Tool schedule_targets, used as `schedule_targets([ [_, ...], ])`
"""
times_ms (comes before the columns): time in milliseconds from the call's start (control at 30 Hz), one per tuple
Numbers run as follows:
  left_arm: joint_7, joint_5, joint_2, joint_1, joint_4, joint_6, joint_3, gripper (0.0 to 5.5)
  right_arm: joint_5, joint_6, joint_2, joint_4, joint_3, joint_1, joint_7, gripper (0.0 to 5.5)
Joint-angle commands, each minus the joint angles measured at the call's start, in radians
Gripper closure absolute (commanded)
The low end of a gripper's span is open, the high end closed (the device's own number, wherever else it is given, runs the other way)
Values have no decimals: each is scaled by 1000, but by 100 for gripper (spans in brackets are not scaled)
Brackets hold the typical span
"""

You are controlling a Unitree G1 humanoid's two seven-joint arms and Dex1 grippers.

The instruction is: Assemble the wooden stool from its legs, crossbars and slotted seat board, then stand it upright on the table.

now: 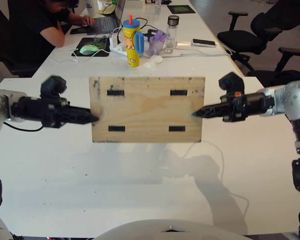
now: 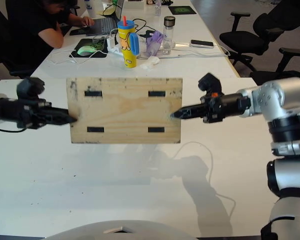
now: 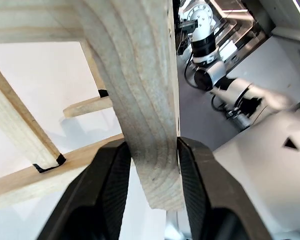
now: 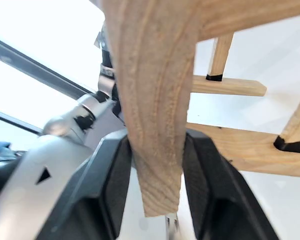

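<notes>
Left gripper [image 1: 93,119] and right gripper [image 1: 195,114] clamp the short edges of the seat board [image 1: 147,107]; slotted face toward the robot, legs [image 3: 20,132] pointing away, long axis left-right. White table [image 1: 140,190] lies beneath, office chairs [image 1: 250,35] beyond.

The left arm [image 1: 20,107] comes in from 9 o'clock with the forearm almost level, and its wrist aims the left gripper [image 1: 93,119] toward 3 o'clock. The right arm [image 1: 285,100] comes in from 3 o'clock, and the right gripper [image 1: 195,114] is aimed toward 9 o'clock. The two grippers face each other at about the same height. Each one pinches an edge of the seat board [image 1: 147,109]. In the wrist views, the left fingers [image 3: 107,185] and the right fingers [image 4: 110,180] press on both faces of the wood.
</notes>
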Motion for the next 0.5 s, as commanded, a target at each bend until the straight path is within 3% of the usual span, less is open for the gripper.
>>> schedule_targets([
  [33,1,20,-69,-328,358,117,-139,409,19,158,271,558,34,-388,76,376],
  [167,8,179,-172,-299,698,-57,-111,343,-88,-56,370,844,-151,-416,-153,309],
  [300,10,268,-202,-304,865,-174,-56,279,-83,-186,387,951,-322,-399,-385,240],
  [500,102,406,-167,-315,1008,-310,67,178,-481,-409,303,909,-159,-271,-215,237],
])
